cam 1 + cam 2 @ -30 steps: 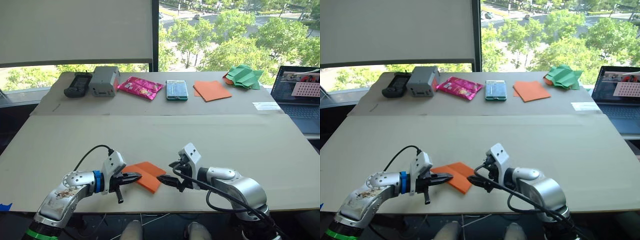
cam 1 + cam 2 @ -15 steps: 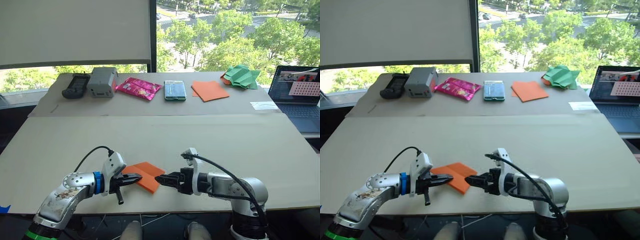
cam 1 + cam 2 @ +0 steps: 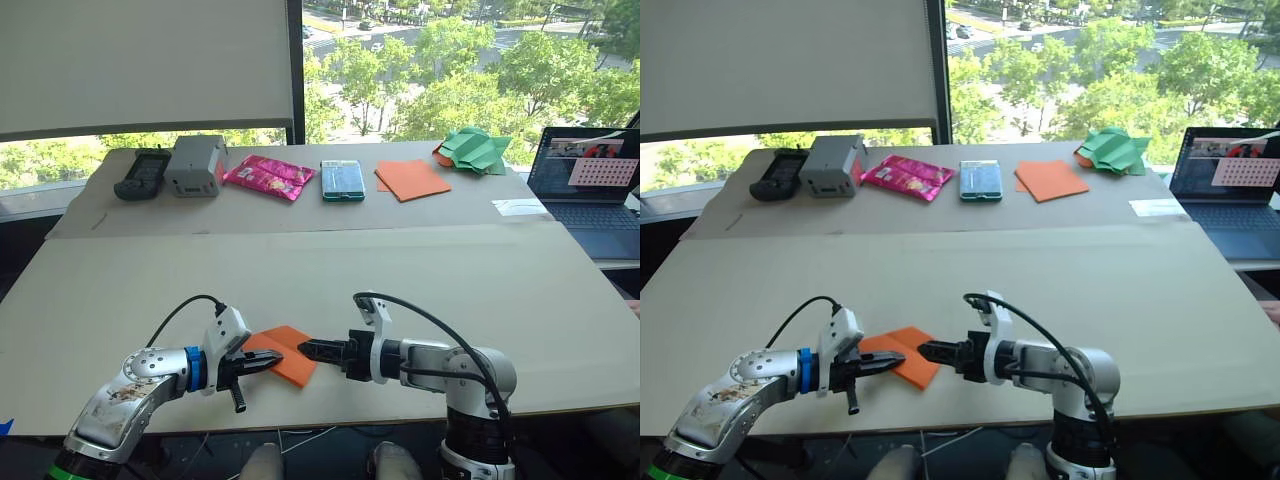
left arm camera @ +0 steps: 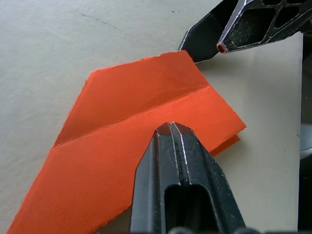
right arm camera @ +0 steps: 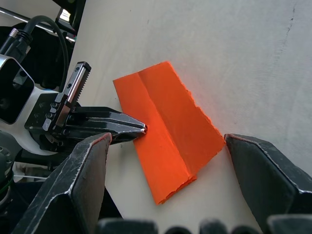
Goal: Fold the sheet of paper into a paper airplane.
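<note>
The sheet of paper (image 3: 289, 353) lies near the table's front edge, bright orange and folded over into a layered strip with one long crease (image 4: 146, 105). My left gripper (image 3: 276, 358) is shut, and its tips (image 4: 170, 127) rest on top of the sheet at its left side. My right gripper (image 3: 304, 346) lies low and level just to the right of the sheet. It is open, with a finger (image 5: 87, 165) standing wide on each side and the sheet (image 5: 170, 131) between and ahead of them. The paper airplane is out of view.
Along the back table stand a black device (image 3: 138, 172), a grey box (image 3: 194, 164), a pink packet (image 3: 264, 176), a teal pack (image 3: 342, 179), smooth orange sheets (image 3: 411, 180) and a green paper shape (image 3: 470, 150). A laptop (image 3: 585, 180) sits at the right.
My right arm has swung down flat and its gripper has moved left, up to the sheet's right edge. The left gripper stays on the sheet. The camera has shifted slightly.
</note>
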Available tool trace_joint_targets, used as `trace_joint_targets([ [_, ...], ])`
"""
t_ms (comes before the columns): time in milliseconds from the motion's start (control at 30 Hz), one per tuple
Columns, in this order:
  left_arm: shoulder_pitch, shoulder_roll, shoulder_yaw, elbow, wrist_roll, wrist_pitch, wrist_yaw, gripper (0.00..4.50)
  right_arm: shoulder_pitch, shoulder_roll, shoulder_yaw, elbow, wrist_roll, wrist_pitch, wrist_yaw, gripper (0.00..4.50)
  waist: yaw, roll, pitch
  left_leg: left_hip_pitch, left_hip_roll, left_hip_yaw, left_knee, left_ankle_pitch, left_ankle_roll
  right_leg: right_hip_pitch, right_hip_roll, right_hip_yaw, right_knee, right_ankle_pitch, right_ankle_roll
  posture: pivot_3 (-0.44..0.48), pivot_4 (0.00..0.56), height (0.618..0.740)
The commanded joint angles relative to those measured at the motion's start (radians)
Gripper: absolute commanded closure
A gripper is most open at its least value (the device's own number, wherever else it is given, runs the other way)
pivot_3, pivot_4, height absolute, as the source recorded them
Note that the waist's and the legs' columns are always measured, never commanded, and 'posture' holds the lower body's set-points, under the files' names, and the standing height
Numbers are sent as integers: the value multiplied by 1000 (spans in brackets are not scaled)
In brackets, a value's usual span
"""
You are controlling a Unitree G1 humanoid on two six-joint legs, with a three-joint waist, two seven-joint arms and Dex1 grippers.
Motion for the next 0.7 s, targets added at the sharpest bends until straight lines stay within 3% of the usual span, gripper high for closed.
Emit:
trace_joint_targets([
  [33,-2,9,27,-27,-12,-7,-1,4500,14,14,35,2,27,1,-7,1531,0,0,0,-1,0,0,0,0,0,0,0,0,0,0,0,0,150,702],
  [300,6,11,32,-26,-11,-10,-5,4500,10,22,37,20,37,-23,-23,4328,0,-1,-1,-2,0,0,0,0,0,-1,0,0,0,0,0,0,150,702],
  [533,4,9,32,-24,-11,-9,-8,4500,-1,9,44,28,55,-72,-34,4473,1,-1,0,-3,0,0,0,0,0,-2,0,0,-2,0,0,0,150,702],
  [700,4,8,40,-18,-13,-8,-6,4500,16,-88,165,-7,39,-214,-1,4473,1,0,0,-5,0,0,0,0,0,-3,0,0,-2,0,0,0,150,702],
])
